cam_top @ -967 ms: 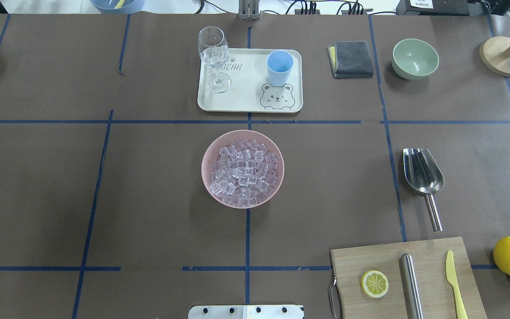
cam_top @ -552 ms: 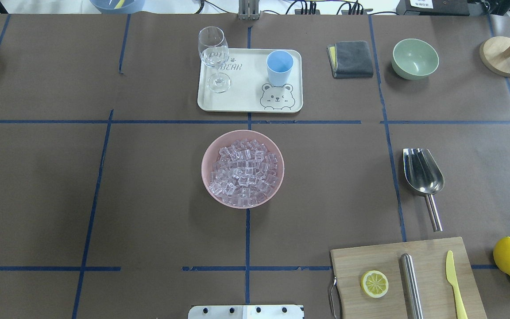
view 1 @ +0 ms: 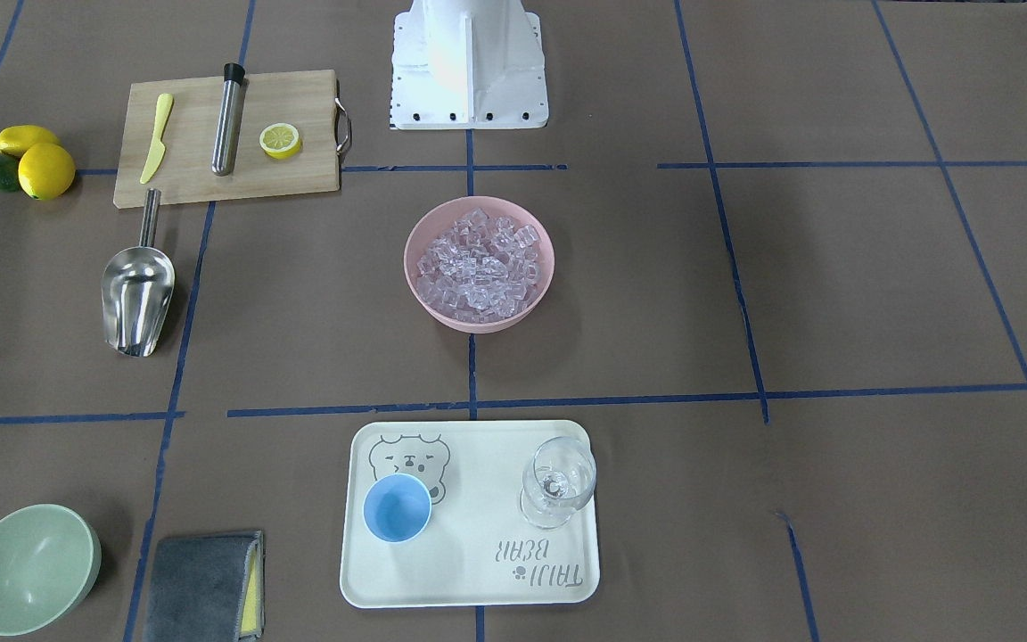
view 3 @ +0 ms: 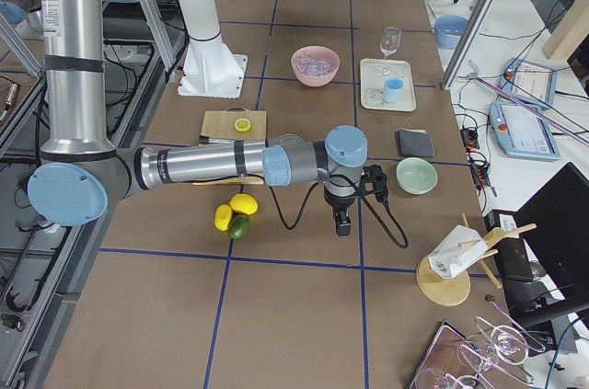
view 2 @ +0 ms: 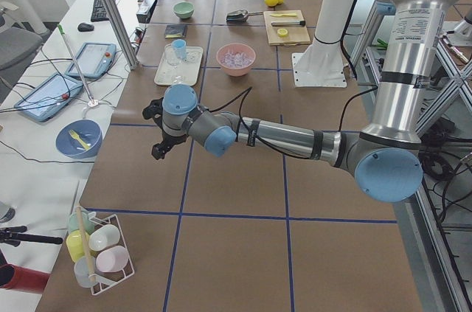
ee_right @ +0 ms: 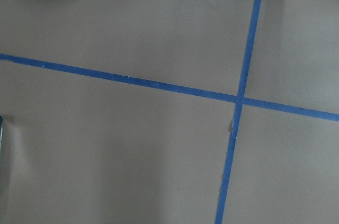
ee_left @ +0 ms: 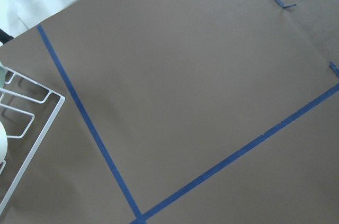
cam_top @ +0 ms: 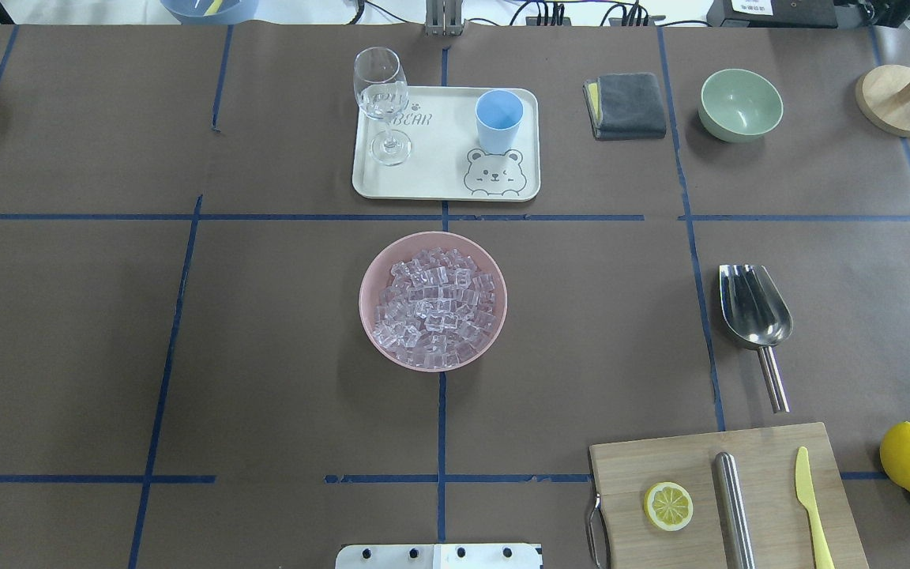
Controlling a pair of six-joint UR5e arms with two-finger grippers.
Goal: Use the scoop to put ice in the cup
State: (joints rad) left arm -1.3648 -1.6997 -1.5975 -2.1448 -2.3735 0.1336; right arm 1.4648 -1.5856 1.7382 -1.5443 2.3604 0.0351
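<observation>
Nothing on the table has moved in the last second: the scoop (cam_top: 755, 312) lies untouched beside the pink bowl (cam_top: 366, 276) of ice (cam_top: 433, 310), and the cup (cam_top: 499, 118) stands empty on its tray (cam_top: 439, 170). The left gripper (view 2: 160, 151) and right gripper (view 3: 341, 223) hang far off; both are open, so the task has not begun

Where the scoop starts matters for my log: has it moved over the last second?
No. In the overhead view the scoop lies where it did, blade just right of the blue tape line, handle end short of the cutting board.
</observation>
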